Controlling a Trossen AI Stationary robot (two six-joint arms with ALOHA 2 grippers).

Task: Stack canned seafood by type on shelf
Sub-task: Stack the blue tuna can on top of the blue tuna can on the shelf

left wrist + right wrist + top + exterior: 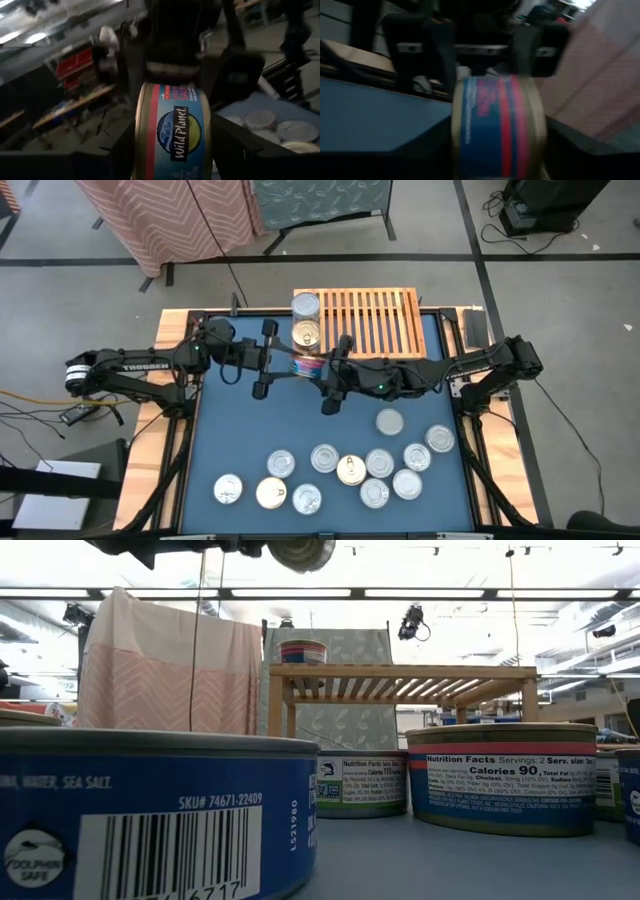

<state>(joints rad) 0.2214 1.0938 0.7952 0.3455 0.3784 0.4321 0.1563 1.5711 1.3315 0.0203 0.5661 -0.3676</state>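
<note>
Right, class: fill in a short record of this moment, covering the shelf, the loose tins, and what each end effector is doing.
shelf: light-wood slatted rack at the table's far edge
tins on shelf: two, at its left end, one behind the other
held tin: blue-and-red-labelled tin, on edge in the air, in front of the shelf
left end effector: shut on the held tin
right end effector: at the tin's other side
loose tins: about twelve on the blue table, near side
</note>
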